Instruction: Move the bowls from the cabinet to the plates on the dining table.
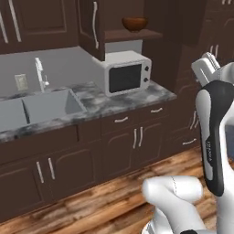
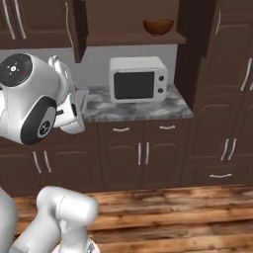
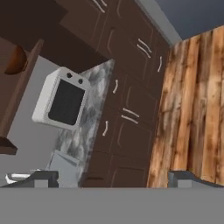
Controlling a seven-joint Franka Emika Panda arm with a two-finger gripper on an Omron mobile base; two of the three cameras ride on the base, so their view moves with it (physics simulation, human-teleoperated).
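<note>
One reddish-brown bowl [image 1: 135, 23] [image 2: 158, 26] stands on the bottom shelf of the dark wall cabinet [image 1: 132, 35] [image 2: 133, 38], above the microwave. The cabinet's door [image 1: 93, 27] hangs swung open to the left of the shelf. In the hand view the bowl [image 3: 16, 60] shows at the left edge. My gripper [image 3: 114, 180] is open, its fingertips [image 3: 41, 178] wide apart with nothing between them. It is held out over the floor in front of the counter, well short of the bowl and lower. The plates and the dining table are out of view.
A white microwave [image 1: 125, 73] [image 2: 138, 79] sits on the marble sink counter [image 1: 157, 93] under the shelf. A sink [image 1: 41, 107] with a faucet [image 1: 41, 73] lies to its left. Tall dark cupboards [image 2: 222, 89] stand on the right. Wooden floor [image 2: 173, 212] lies in front.
</note>
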